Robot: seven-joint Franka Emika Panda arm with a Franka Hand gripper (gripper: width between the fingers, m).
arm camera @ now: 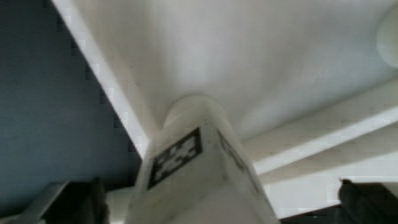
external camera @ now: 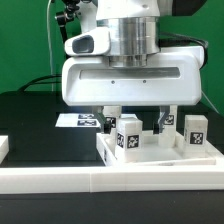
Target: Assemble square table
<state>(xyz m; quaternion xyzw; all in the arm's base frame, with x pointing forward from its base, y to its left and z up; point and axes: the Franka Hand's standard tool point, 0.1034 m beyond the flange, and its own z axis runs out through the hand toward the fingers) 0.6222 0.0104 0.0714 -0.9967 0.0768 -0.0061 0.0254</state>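
The white square slab (external camera: pixel 160 158) lies flat on the black table, and in the wrist view its surface (arm camera: pixel 267 60) fills the background. A white leg block with a black-and-white tag (external camera: pixel 128 137) stands upright on it near the exterior view's left. A second tagged leg (external camera: pixel 195 129) stands at the right. My gripper (external camera: pixel 137 122) hangs low over the slab with its dark fingers (external camera: pixel 108 118) straddling the first leg. In the wrist view that leg (arm camera: pixel 192 160) sits between the fingers (arm camera: pixel 75 200), with a gap at the other side. The gripper (arm camera: pixel 217 208) is open.
A long white rail (external camera: pixel 90 181) runs across the front of the table. The marker board (external camera: pixel 78 121) lies flat behind the slab at the exterior view's left. A small white block (external camera: pixel 4 148) sits at the left edge. A green backdrop stands behind.
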